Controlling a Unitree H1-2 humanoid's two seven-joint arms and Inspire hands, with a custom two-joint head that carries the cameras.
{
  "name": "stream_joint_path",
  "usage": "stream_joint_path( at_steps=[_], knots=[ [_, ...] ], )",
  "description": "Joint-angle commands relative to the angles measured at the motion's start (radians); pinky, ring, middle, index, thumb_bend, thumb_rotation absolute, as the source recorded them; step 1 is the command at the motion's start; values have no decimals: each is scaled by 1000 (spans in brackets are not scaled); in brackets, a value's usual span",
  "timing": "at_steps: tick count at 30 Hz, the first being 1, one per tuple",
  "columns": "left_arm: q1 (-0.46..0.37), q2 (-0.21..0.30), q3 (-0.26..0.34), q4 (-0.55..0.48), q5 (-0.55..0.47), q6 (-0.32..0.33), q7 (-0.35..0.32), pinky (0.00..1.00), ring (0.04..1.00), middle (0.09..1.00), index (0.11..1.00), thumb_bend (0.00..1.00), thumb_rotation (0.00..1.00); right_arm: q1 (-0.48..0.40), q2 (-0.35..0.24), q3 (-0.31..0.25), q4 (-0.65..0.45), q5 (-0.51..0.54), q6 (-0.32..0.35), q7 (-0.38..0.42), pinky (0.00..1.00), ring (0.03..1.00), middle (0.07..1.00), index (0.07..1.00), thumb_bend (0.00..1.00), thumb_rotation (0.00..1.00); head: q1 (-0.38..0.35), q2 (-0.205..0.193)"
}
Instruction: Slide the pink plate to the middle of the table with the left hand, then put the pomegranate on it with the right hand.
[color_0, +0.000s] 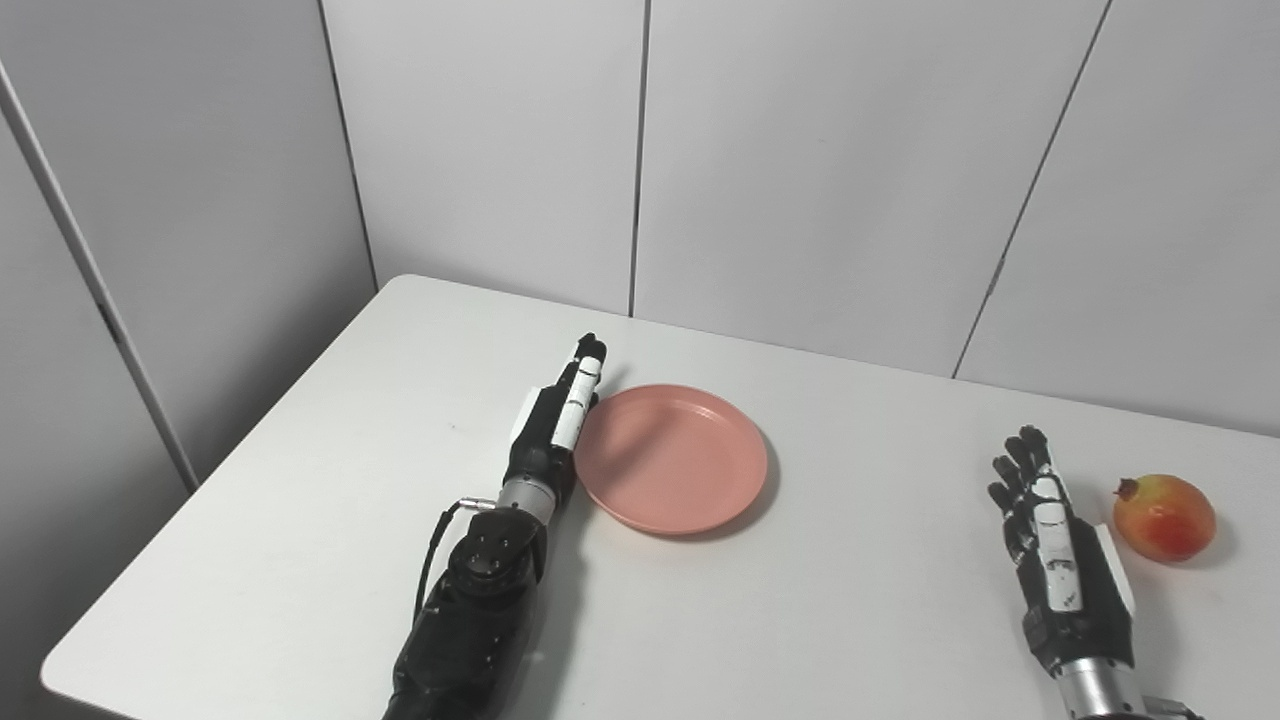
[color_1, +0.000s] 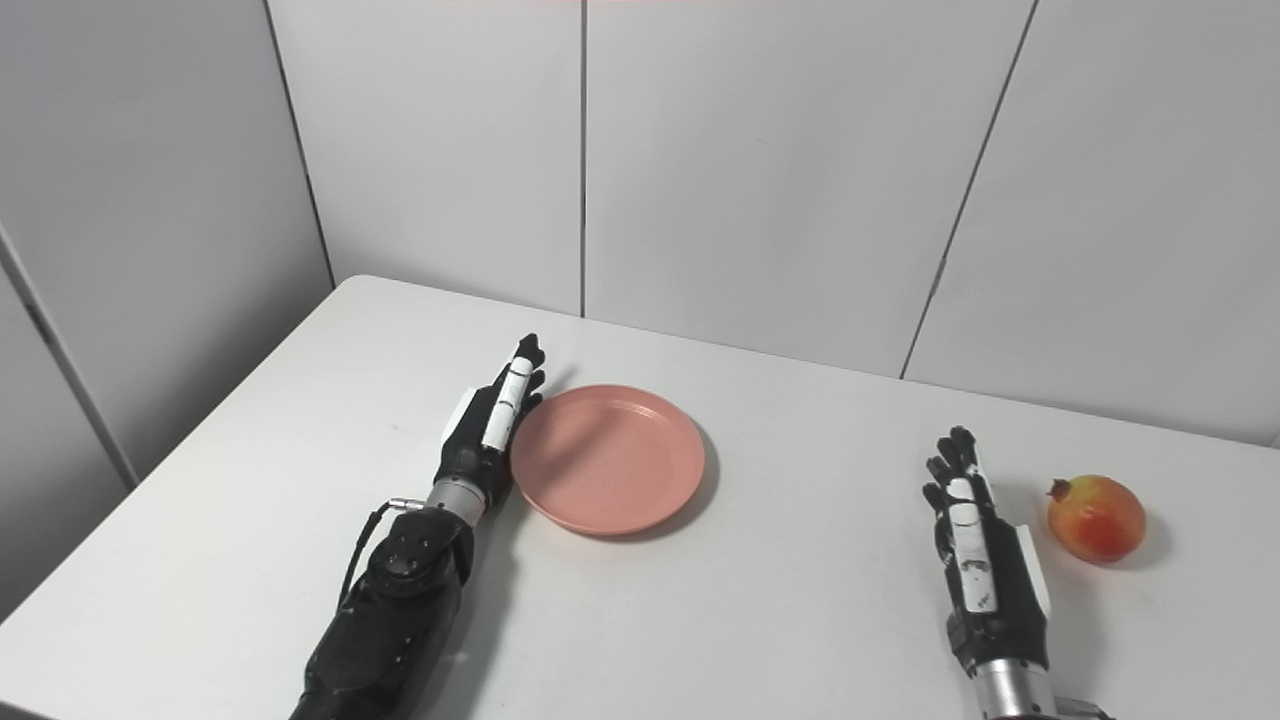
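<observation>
Two robot hands on my tabletop (color_0: 300, 520): left robot hand (color_0: 556, 425), fingers straight and together, edge against the pink plate (color_0: 672, 457); right robot hand (color_0: 1055, 545) spread, just beside the pomegranate (color_0: 1165, 518).

I can't see the left hand (color_0: 555, 425) palm side: it stands edge-on against the pink plate's (color_0: 672, 458) left rim, probably touching, but the contact line is hidden. Both forearms are cut off by the bottom edge. The right hand (color_1: 982, 560) shows me mostly its thumb side. The table's (color_0: 850, 620) near and right edges run out of frame.
</observation>
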Motion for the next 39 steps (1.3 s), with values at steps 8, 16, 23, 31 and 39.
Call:
stream_joint_path(
  at_steps=[8, 16, 23, 31, 39],
  knots=[
    [1, -30, -39, -84, -7, 32, -48, 1000, 1000, 1000, 1000, 597, 1000, 12, 37, 13, -24, -24, 17, -34, 1000, 1000, 1000, 1000, 595, 909, -65, 11],
    [32, -69, -40, -123, -42, 61, -77, 1000, 1000, 1000, 1000, 590, 1000, 7, 54, 19, -21, -48, 15, -55, 1000, 1000, 1000, 1000, 662, 887, -126, 17],
    [63, -86, -55, -160, -50, 72, -93, 1000, 1000, 1000, 1000, 569, 1000, 10, 70, 22, -34, -58, 25, -61, 1000, 1000, 1000, 1000, 657, 880, -173, 26],
    [75, -123, -21, -177, -141, 87, -111, 1000, 1000, 1000, 1000, 572, 1000, 8, 82, 31, -33, -74, 26, -75, 1000, 1000, 1000, 1000, 694, 876, -208, 30],
    [93, -126, -54, -173, -119, 75, -125, 1000, 1000, 1000, 1000, 586, 1000, 7, 83, 36, -32, -73, 22, -76, 1000, 1000, 1000, 1000, 674, 879, -216, 29]
  ],
)
